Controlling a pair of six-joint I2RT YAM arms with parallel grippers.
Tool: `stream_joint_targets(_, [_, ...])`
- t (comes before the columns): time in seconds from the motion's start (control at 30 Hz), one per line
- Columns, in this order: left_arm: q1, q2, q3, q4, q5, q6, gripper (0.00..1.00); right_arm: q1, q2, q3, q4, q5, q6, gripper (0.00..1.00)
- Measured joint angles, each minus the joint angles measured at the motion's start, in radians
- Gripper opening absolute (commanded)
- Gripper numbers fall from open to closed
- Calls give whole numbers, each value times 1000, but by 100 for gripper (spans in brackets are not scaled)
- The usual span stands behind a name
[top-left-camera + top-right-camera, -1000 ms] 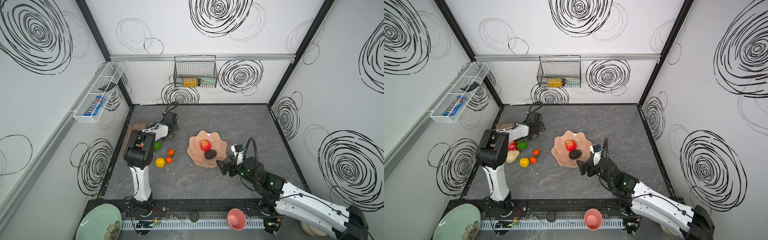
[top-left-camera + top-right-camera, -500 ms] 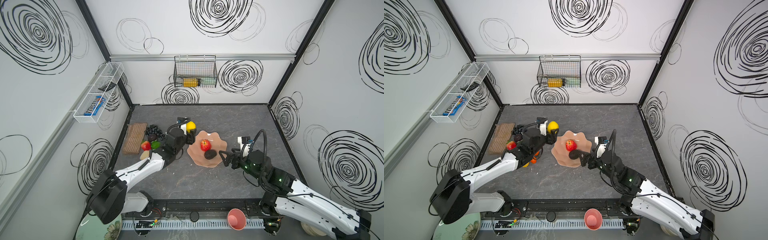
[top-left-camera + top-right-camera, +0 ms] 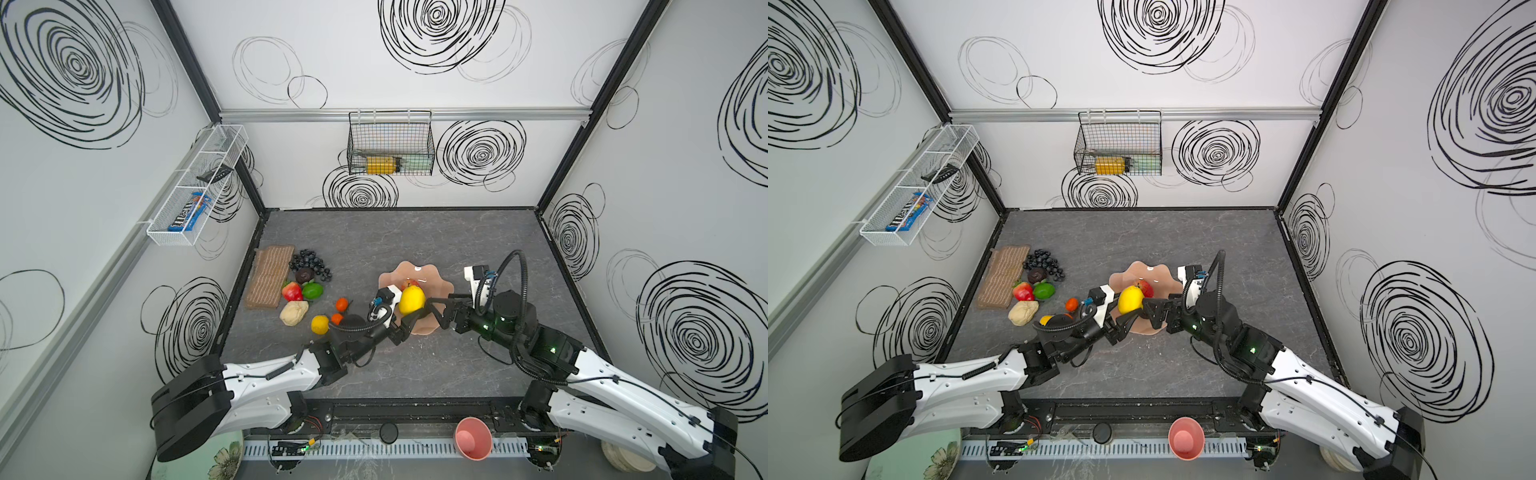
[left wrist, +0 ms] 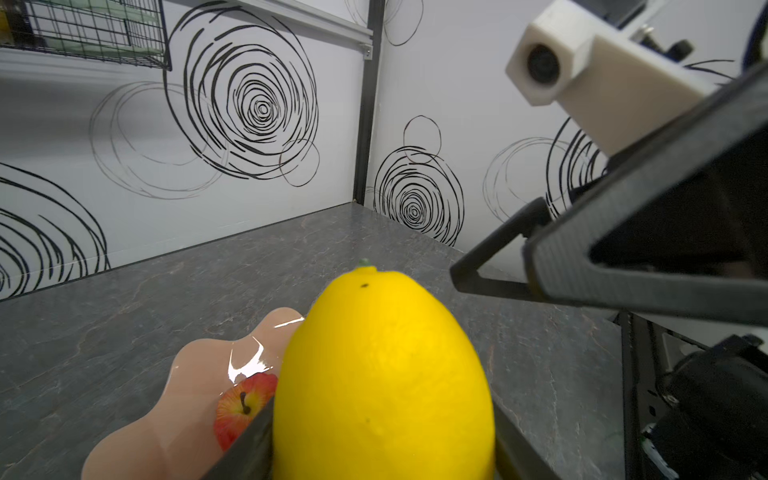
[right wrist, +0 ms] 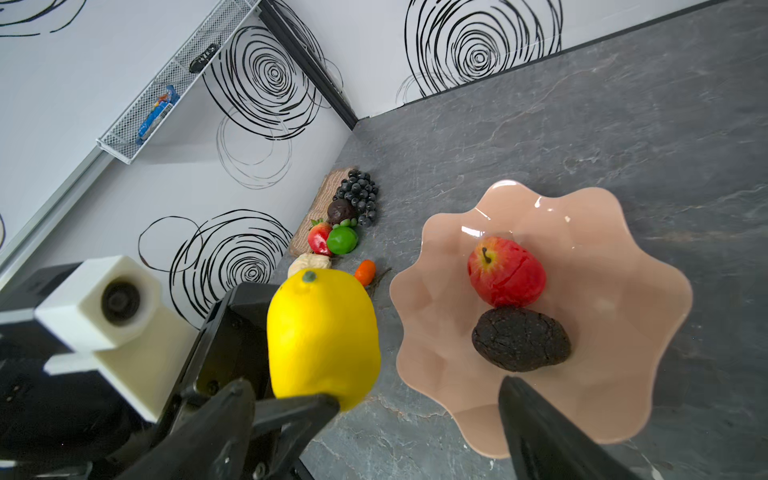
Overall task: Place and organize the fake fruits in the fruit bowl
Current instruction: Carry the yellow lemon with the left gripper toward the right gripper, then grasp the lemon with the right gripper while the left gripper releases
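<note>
My left gripper point(image 3: 409, 309) is shut on a yellow lemon point(image 3: 411, 299), held in the air by the left rim of the peach-pink fruit bowl point(image 3: 440, 282). In the left wrist view the lemon point(image 4: 382, 374) fills the space between both fingers. My right gripper point(image 3: 434, 311) stands open, right next to the lemon and over the bowl's near side. The right wrist view shows a red apple point(image 5: 505, 270) and a dark avocado point(image 5: 519, 338) lying in the bowl point(image 5: 623, 332). Grapes point(image 3: 309, 264), a strawberry point(image 3: 292, 291), a lime point(image 3: 312, 290), a pear point(image 3: 294, 312), oranges point(image 3: 341, 304) and another lemon point(image 3: 320, 324) lie at the left.
A woven mat point(image 3: 269, 276) lies along the left wall beside the fruit pile. A pink cup point(image 3: 473, 438) and a green floral plate point(image 3: 216, 457) sit off the front edge. A wire basket point(image 3: 390, 143) hangs on the back wall.
The left arm has swung from the fruit pile over to the bowl, carrying the lemon. The right gripper has moved from the bowl's front corner up close to the lemon.
</note>
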State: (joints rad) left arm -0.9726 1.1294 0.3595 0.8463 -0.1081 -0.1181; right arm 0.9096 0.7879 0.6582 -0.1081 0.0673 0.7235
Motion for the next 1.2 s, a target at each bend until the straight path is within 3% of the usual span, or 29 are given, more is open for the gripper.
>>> stream_joint_targets(0.33, [-37,26,-15,104,5,66,62,37,107,23,86,-85,24,86])
stream_joint_targets(0.8, [-55,44,-15,126,14,97,67,61,149,31,113,-105,10,53])
stream_joint_targets(0.93, [-55,44,-15,126,14,108,76,62,149,33,111,-97,2,53])
stream_joint_targets(1.07, [-60,28,-15,94,6,117,92,63,157,58,93,-61,-15,52])
stream_joint_targets(1.2, [-61,-79,-27,18,-58,96,99,63,186,107,43,8,-55,53])
